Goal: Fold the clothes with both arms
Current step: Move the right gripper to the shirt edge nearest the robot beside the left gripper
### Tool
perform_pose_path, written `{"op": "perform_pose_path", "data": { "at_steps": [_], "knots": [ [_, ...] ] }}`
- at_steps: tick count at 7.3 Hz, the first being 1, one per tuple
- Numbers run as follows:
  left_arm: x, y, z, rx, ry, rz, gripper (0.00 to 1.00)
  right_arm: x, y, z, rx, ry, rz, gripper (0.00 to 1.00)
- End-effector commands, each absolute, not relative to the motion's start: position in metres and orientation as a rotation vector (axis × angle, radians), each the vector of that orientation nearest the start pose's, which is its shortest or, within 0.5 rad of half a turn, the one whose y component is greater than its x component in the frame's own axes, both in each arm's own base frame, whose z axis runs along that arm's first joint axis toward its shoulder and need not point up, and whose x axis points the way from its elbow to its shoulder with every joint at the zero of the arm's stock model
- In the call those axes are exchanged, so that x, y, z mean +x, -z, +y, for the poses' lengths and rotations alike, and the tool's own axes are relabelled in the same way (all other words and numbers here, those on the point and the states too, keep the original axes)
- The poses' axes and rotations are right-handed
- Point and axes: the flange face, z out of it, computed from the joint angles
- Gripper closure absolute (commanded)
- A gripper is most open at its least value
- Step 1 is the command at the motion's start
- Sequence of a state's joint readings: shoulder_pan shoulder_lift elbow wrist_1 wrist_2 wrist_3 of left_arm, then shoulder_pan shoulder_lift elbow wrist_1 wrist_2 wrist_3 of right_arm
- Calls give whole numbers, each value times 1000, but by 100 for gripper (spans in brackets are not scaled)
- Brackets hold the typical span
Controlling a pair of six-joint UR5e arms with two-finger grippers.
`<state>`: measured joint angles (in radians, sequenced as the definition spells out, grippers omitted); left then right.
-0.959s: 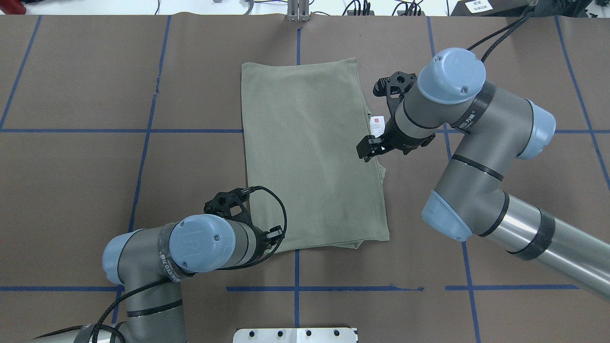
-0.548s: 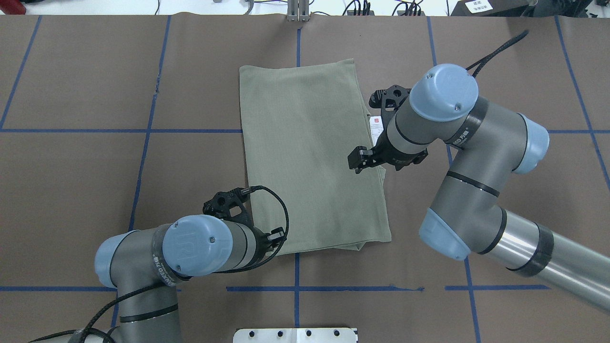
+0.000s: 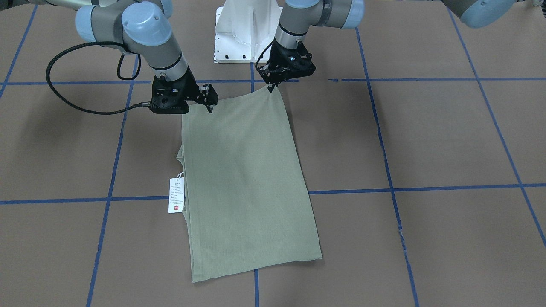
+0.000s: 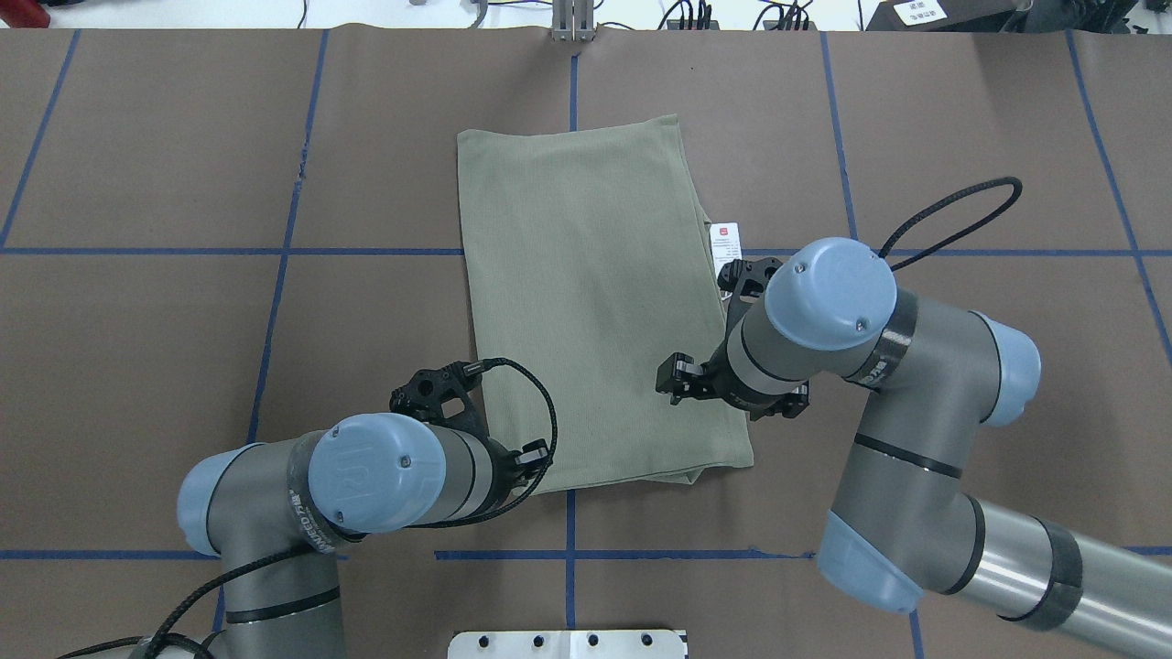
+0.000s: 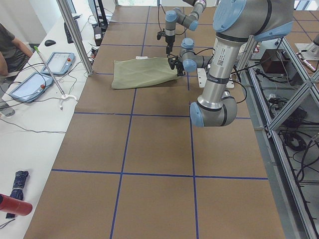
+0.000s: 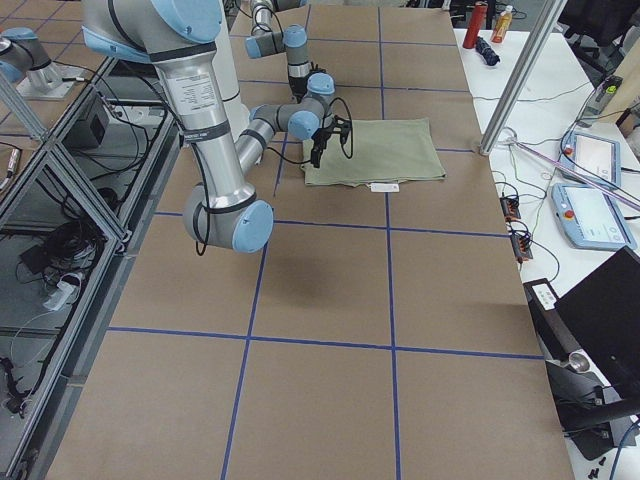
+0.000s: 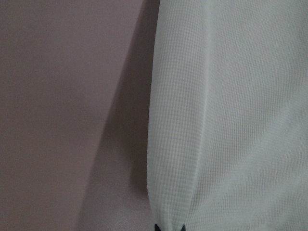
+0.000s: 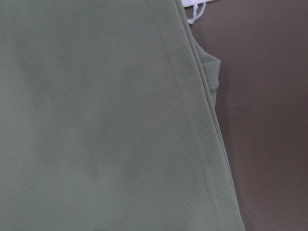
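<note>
So the sage-green long-sleeved knit shirt (image 4: 586, 302) is lying on the brown paper-covered counter (image 4: 183, 137) with the blue tape grid. It's already folded down to a long narrow rectangle. The long axis runs from the robot's side out to the far side, skewed a little. The white hang tag with the red mark (image 4: 725, 240) pokes out along its right edge.

The thing that matters is that both arms are working the near short end, but they're not matched up. The left tool (image 3: 271, 87) sits right on the near-left corner. From the front view that corner is drawn up into a little peak at its tips, so I'd call it clamped on the fabric. The right tool (image 3: 209, 102) hangs over the near-right part of the shirt, inboard of the corner. That corner lies to its right and a bit nearer the robot.

The right one's fingers are wide apart. Its wrist view shows cloth, a bit of the tag and bare counter, but no tips, and I can't tell whether it's touching the cloth.

My guess is the next fold takes the near end over toward the far end, along that long axis. The right side needs its corner first, or the edge goes up crooked.
</note>
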<state>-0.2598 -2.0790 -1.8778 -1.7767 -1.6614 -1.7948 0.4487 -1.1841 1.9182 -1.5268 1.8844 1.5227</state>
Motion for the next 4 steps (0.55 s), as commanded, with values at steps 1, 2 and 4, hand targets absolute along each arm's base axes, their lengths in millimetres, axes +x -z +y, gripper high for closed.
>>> {"op": "perform_pose_path", "data": {
  "at_steps": [1, 2, 4],
  "knots": [
    [560, -214, -277, -66, 393, 1031, 100, -497, -305, -321, -92, -362, -819, 0],
    [562, -216, -277, -66, 393, 1028, 100, -492, -317, -319, -83, -362, -842, 0],
    [561, -214, -277, -68, 392, 1033, 100, -496, -324, -316, -95, -379, -832, 0]
  ]
}}
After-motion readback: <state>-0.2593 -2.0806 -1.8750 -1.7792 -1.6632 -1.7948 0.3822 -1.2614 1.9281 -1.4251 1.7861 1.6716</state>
